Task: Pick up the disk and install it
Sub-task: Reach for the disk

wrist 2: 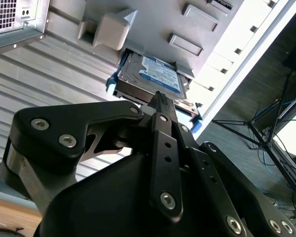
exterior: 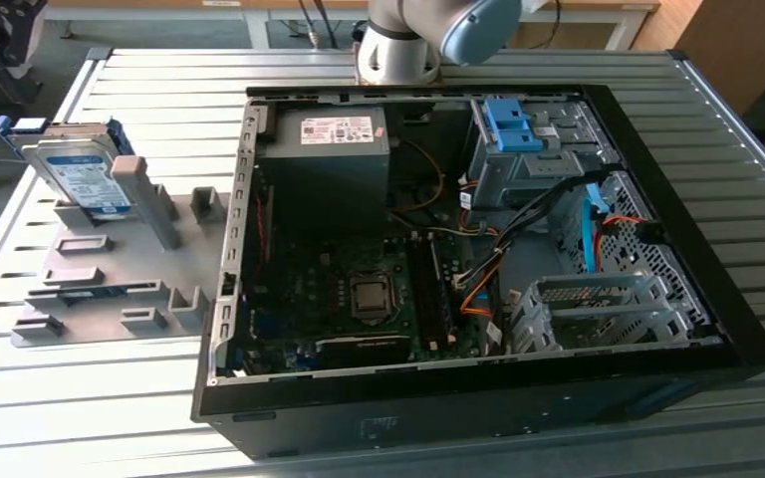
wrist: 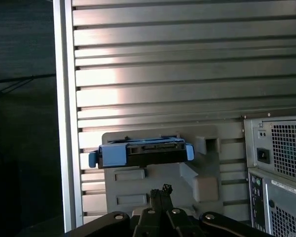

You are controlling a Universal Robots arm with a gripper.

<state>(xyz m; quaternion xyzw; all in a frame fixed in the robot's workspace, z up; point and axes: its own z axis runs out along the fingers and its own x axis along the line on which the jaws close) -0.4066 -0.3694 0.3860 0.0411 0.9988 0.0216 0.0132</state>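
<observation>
The disk (exterior: 84,179), a silver drive with a white-and-blue label and blue side rails, stands tilted on edge in a grey holder plate (exterior: 104,289) at the exterior view's left, beside the open computer case (exterior: 489,398). In both wrist views my gripper (wrist 2: 158,97) (wrist: 161,190) is shut with nothing between its fingers. It hangs apart from the disk (wrist 2: 160,74) (wrist: 143,150), its tips pointing toward the drive. The arm (exterior: 422,40) rises behind the case.
Inside the case sit a grey power-supply box (exterior: 336,149), a metal bay with blue brackets (exterior: 516,124), the mainboard and loose cables. The holder plate (wrist: 197,177) carries several empty slots. The ribbed table's edge (wrist: 64,123) runs close to the disk.
</observation>
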